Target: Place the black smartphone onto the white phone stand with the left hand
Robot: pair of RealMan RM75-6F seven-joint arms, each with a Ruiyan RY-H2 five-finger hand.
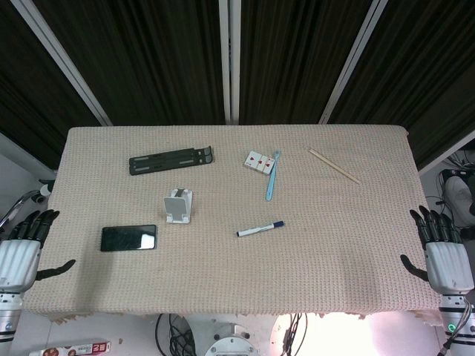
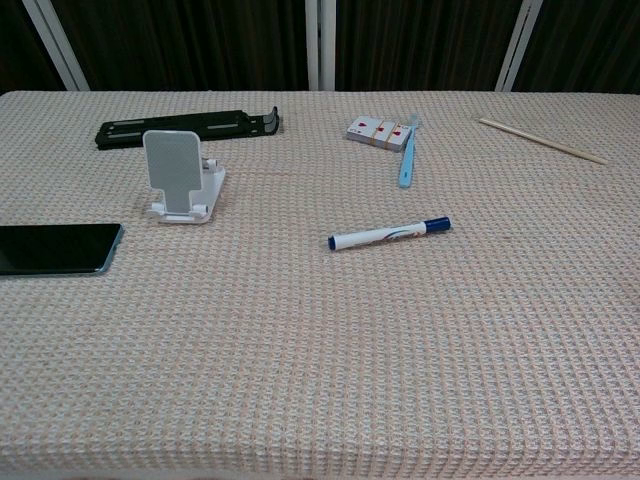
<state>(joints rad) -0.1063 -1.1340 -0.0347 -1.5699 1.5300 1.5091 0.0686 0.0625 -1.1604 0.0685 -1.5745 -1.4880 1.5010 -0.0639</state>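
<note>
The black smartphone (image 1: 129, 238) (image 2: 55, 248) lies flat, screen up, on the left part of the table. The white phone stand (image 1: 179, 205) (image 2: 180, 178) stands upright a little to its right and further back, with nothing on it. My left hand (image 1: 26, 248) hovers at the table's left edge, fingers spread, holding nothing, a short way left of the phone. My right hand (image 1: 441, 252) is at the right edge, fingers apart and empty. Neither hand shows in the chest view.
A black folding bracket (image 1: 172, 160) (image 2: 187, 127) lies at the back left. A card pack (image 1: 260, 162) (image 2: 379, 131), blue toothbrush (image 1: 272, 176) (image 2: 407, 155), marker pen (image 1: 260, 228) (image 2: 390, 234) and wooden stick (image 1: 334, 165) (image 2: 543, 140) lie across the beige woven tablecloth (image 1: 334, 259).
</note>
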